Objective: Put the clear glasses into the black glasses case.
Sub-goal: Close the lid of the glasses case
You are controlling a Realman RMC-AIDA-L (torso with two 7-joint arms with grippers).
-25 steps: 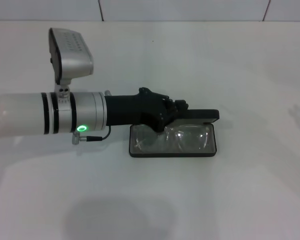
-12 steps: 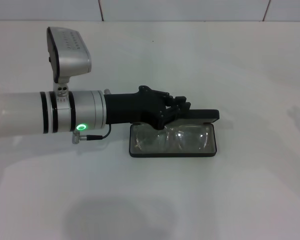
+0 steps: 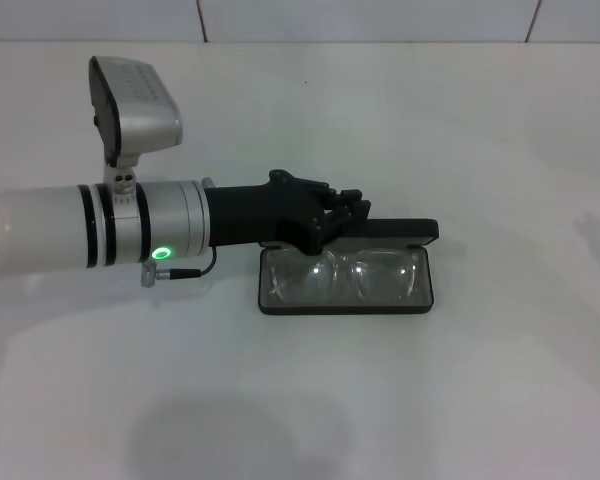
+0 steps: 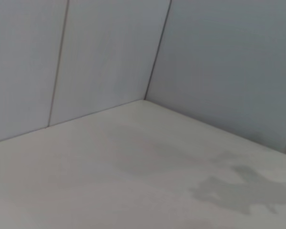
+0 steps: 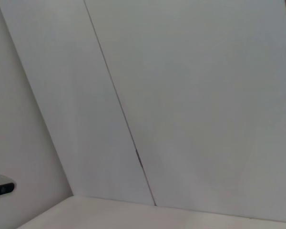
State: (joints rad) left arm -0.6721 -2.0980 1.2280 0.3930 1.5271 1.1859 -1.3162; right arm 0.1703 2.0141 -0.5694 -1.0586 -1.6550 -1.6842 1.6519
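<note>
Left gripper point(image 3: 342, 215) over the open case's back edge; I cannot tell how its fingers stand.

Head view: my left arm reaches in from the worktop's left edge, gripper at the raised lid of the black glasses case point(image 3: 420, 300). Case lies open near the middle of the worktop point(image 3: 500, 400), the clear glasses point(image 3: 365, 278) lying inside on its lining. Right gripper not seen. Left wrist view: bare worktop meeting wall panels, nothing of the task. Right wrist view: wall panels, a strip of worktop and a camera-like device at the left edge.
</note>
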